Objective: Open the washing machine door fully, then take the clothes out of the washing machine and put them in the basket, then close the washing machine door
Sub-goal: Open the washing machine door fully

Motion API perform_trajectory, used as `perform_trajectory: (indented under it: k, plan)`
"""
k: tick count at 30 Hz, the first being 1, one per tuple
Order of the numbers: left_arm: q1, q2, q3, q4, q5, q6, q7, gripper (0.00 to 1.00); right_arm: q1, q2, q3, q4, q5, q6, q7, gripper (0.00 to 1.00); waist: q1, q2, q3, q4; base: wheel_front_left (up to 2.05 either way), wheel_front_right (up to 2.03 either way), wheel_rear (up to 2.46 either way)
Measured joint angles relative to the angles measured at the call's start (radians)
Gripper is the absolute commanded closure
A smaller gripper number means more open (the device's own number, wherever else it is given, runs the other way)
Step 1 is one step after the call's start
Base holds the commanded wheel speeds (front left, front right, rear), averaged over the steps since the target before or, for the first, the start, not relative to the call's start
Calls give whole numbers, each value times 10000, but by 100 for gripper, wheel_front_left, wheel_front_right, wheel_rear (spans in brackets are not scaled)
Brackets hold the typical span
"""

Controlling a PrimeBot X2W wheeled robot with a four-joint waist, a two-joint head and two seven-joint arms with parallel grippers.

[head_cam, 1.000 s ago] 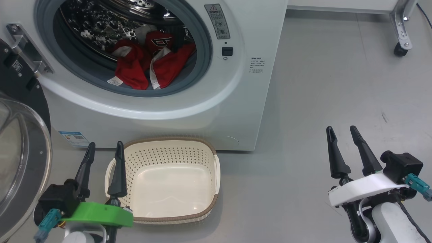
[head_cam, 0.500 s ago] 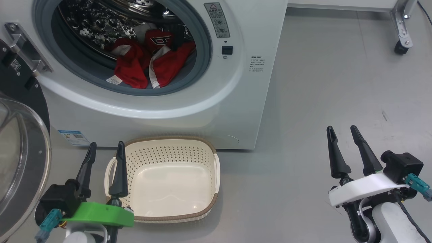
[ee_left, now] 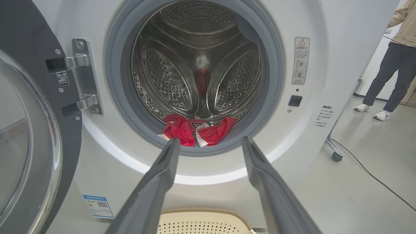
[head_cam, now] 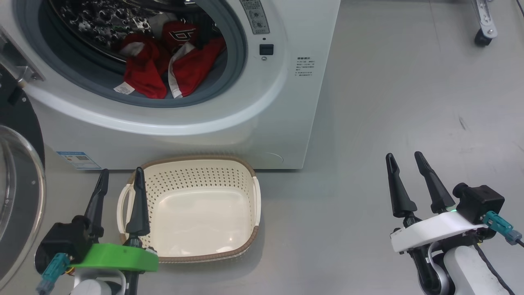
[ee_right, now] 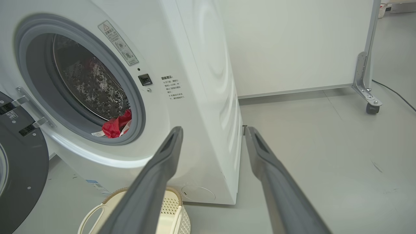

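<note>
The left tool, two long dark fingers on a green mount, stands at the lower left with its fingers spread wide and nothing between them; the right tool, on a white mount at the lower right, is equally wide and empty. The bright red sports jerseys with white trim lie in a crumpled heap at the front lip of the perforated steel drum, draped onto the grey rubber gasket of the big white front-loading washing machine; the heap's long axis runs side to side across the opening. From the left tool the jerseys lie ahead and higher up, a little to its right; in the left wrist view they sit just past the tool's fingertips, in line with its reach. The right tool points past the machine's right front corner, well apart from the opening, so the left arm seems the nearer one. The large round door, with its glossy black rim and clear glass window, stands swung open at the far left. The small cream perforated plastic basket with a brown woven-look rim rests empty on the grey floor, just beside the left tool and directly below the opening; the coming move likely calls for a forward, upward reach into the drum.
</note>
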Motion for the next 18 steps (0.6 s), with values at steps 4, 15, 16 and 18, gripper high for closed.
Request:
perform_trajectory:
  k: [4, 15, 16, 18]
  plan:
    - [-41, 69, 113, -165, 188, 142, 44, 0, -3, 21, 61, -107, -36, 0, 4, 0, 0, 0, 351, -171, 0, 0, 0]
    - [-1321, 616, 493, -180, 899, 842, 690, 0, -445, 180, 75, -353, -52, 2, 4, 0, 0, 0, 1470, -769, 0, 0, 0]
    - [-1678, 796, 541, -178, 1011, 899, 878, 0, -536, 217, 104, -380, -52, 12, 4, 0, 0, 0, 1698, -935, 0, 0, 0]
    - [-2044, 988, 581, -169, 1156, 1003, 1081, 0, -640, 253, 115, -399, -52, 15, 4, 0, 0, 0, 1927, -1108, 0, 0, 0]
